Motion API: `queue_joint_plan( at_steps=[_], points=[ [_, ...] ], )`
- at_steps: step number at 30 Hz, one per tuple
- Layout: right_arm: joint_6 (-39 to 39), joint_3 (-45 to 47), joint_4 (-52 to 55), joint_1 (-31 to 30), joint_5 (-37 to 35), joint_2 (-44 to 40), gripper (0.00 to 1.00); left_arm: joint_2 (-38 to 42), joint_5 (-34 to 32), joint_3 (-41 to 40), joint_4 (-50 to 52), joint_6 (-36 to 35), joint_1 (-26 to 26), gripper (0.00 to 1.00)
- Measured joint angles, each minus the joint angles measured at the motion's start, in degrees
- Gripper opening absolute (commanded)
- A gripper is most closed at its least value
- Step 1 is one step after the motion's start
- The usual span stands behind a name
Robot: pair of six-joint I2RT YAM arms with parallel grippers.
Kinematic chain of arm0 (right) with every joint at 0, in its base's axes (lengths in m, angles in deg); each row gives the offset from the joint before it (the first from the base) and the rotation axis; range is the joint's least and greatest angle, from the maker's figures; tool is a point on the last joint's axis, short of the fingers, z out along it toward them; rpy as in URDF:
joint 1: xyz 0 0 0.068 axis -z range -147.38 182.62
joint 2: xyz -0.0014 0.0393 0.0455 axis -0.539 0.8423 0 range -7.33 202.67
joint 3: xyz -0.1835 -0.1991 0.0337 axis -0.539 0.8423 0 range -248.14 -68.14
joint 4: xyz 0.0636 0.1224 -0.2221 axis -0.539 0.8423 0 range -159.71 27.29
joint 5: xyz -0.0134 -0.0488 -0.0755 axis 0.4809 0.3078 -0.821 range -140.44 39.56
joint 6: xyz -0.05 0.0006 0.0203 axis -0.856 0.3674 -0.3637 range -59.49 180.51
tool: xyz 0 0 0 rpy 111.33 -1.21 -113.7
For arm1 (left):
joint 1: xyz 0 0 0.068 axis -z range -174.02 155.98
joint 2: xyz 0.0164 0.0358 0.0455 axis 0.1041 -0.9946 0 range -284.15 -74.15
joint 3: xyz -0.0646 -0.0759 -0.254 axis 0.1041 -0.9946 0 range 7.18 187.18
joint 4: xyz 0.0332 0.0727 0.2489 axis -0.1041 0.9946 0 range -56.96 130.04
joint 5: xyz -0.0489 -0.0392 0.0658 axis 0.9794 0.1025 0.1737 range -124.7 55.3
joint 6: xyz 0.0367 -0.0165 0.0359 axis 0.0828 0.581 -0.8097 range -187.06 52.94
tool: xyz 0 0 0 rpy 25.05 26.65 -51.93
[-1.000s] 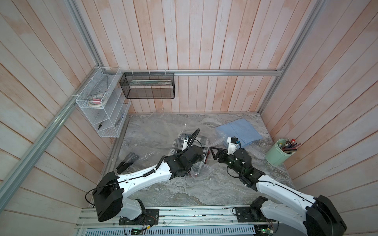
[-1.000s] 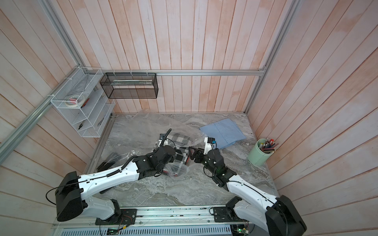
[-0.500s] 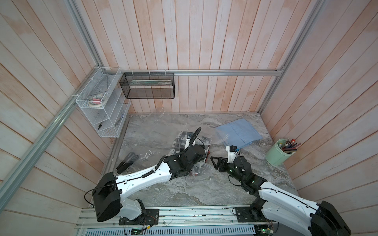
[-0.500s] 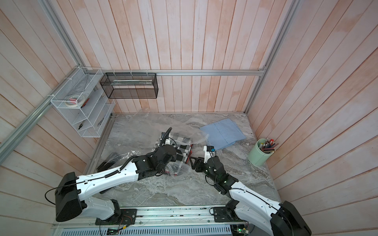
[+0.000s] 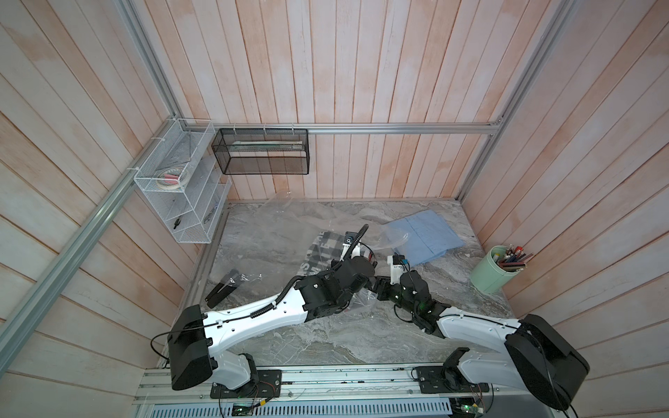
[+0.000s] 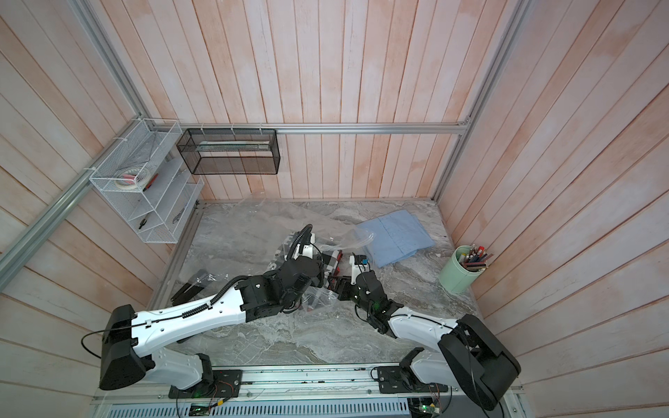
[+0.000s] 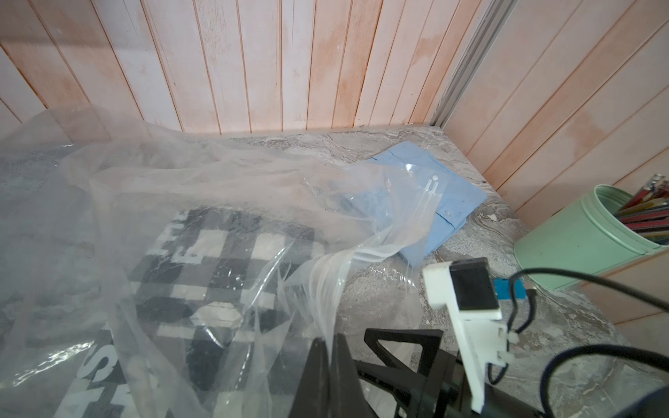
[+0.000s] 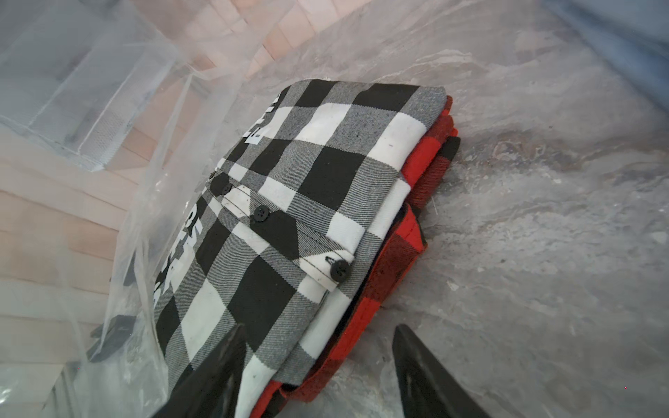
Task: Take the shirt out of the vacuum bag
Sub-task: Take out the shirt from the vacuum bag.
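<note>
The clear vacuum bag [image 5: 286, 224] lies crumpled over the marble table in both top views. Inside it is a folded black-and-white checked shirt [image 8: 315, 173] lying on a red-and-black one [image 8: 429, 159]. My left gripper [image 7: 331, 342] is shut on a bunched strip of the bag's film at its mouth and holds it up. My right gripper [image 8: 318, 327] is open inside the mouth. One finger [image 8: 217, 365] lies over the checked shirt's near corner. The other finger [image 8: 423, 365] is beside the stack, over the bag's floor. Both grippers meet near the table's middle [image 5: 373, 286].
A folded blue cloth [image 5: 420, 235] lies at the back right, partly under the bag's edge. A green cup of pens [image 5: 494, 269] stands by the right wall. A small black item in plastic [image 5: 224, 286] lies at the left. A white wire rack [image 5: 181, 195] and a black mesh basket [image 5: 260, 152] hang on the walls.
My right gripper has dropped and come closer to the left gripper, into the bag's mouth, and its jaws have narrowed a little. The left gripper keeps its hold.
</note>
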Motion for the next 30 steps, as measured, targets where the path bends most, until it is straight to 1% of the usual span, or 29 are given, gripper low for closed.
queue_joint_plan(
  at_steps=[11,17,21,29,30],
  points=[
    [-0.15,-4.13,-4.63,7.50,5.66,6.64,0.66,0.00,-1.88,-0.04,1.75,0.04,3.45,0.00],
    [0.07,-8.11,-6.62,7.56,8.66,13.38,0.64,0.00,-2.69,-0.28,1.90,0.20,4.20,0.00],
    [0.63,-8.92,-8.41,7.56,10.71,17.92,0.63,0.00,-2.97,-1.20,1.95,0.74,4.55,0.00],
    [1.66,-9.97,-9.35,7.54,12.52,21.24,0.63,0.00,-3.39,-2.01,1.95,1.18,4.87,0.00],
    [1.64,-10.38,-9.46,7.48,12.68,21.64,0.61,0.00,-3.41,-2.03,1.95,1.18,4.87,0.00]
  ],
)
